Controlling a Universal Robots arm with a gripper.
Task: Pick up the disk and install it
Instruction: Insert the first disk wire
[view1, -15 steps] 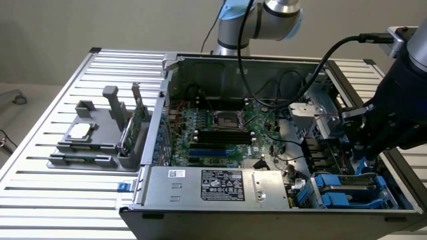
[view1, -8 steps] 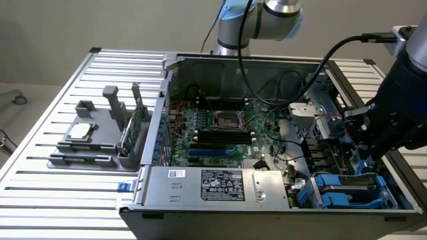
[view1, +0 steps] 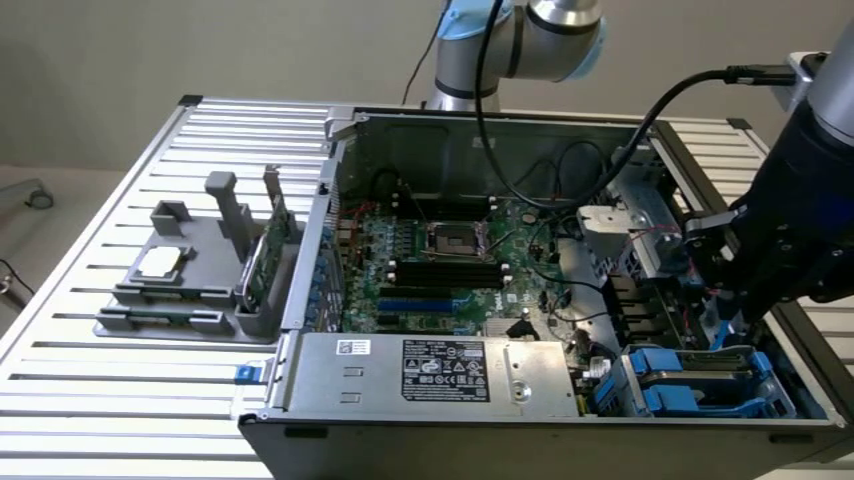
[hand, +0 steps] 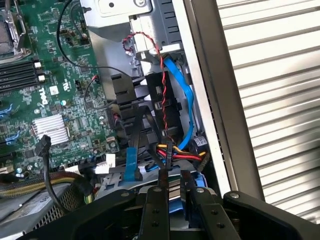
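Observation:
My gripper reaches down into the drive bay at the front corner of the open computer case, on the exterior view's right. Its two black fingers stand close together on a thin grey edge, the disk. Blue plastic of the disk's carrier frame shows just beside the fingers. In the exterior view the gripper hangs right above the blue carriers in the bay, and the arm hides most of the disk.
A blue flat cable and red-black wires run close by the bay. The motherboard and power supply fill the case. A grey holder with a chip and a green card stands on the slatted table.

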